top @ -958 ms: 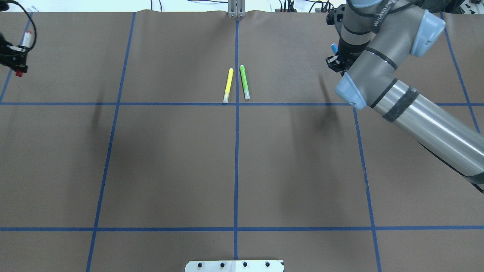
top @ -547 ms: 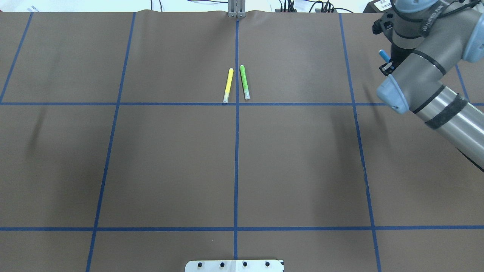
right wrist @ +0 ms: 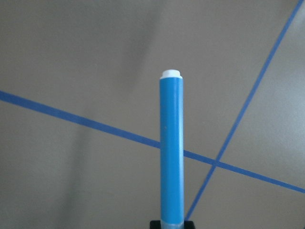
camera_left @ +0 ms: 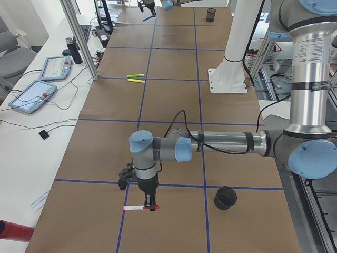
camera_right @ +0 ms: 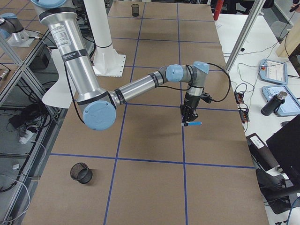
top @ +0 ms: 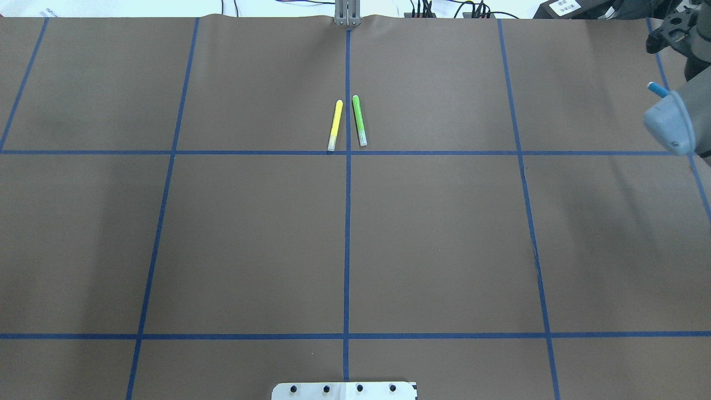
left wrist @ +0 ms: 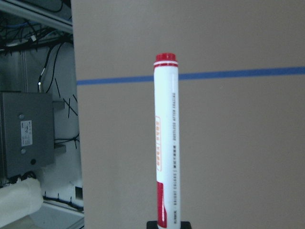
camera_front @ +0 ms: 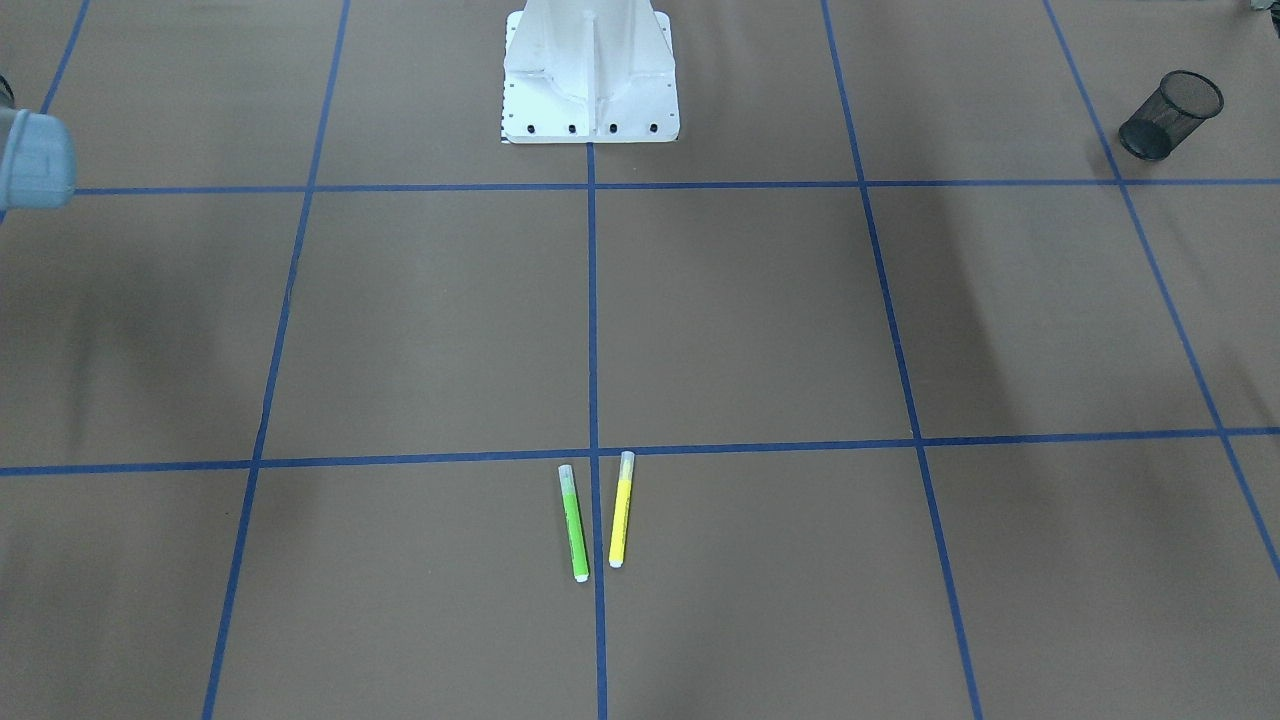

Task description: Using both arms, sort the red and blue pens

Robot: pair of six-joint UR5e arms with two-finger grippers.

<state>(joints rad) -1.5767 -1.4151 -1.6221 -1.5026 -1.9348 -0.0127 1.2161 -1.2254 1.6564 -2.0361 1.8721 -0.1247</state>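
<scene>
The red pen (left wrist: 167,143), white-barrelled with red ends, juts out from my left gripper (camera_left: 150,203), which is shut on it. In the exterior left view the red pen (camera_left: 140,208) lies level, well above the table near a blue tape line. The blue pen (right wrist: 172,148) sticks out of my right gripper (camera_right: 187,121), also shut on it. From the exterior right view the blue pen (camera_right: 193,123) is level by a tape line. Overhead, only the blue pen's end (top: 657,89) peeks past the right arm's joint cap at the right edge.
A green marker (top: 359,120) and a yellow marker (top: 335,125) lie side by side at the far centre. A black mesh cup (camera_left: 225,197) stands near the left arm. Another mesh cup (camera_right: 81,173) stands at the right end. The white robot base (camera_front: 590,70) is mid-table.
The right arm has swung further right with the blue pen, almost out of the overhead view. The left gripper with the red pen has left that view at the left edge.
</scene>
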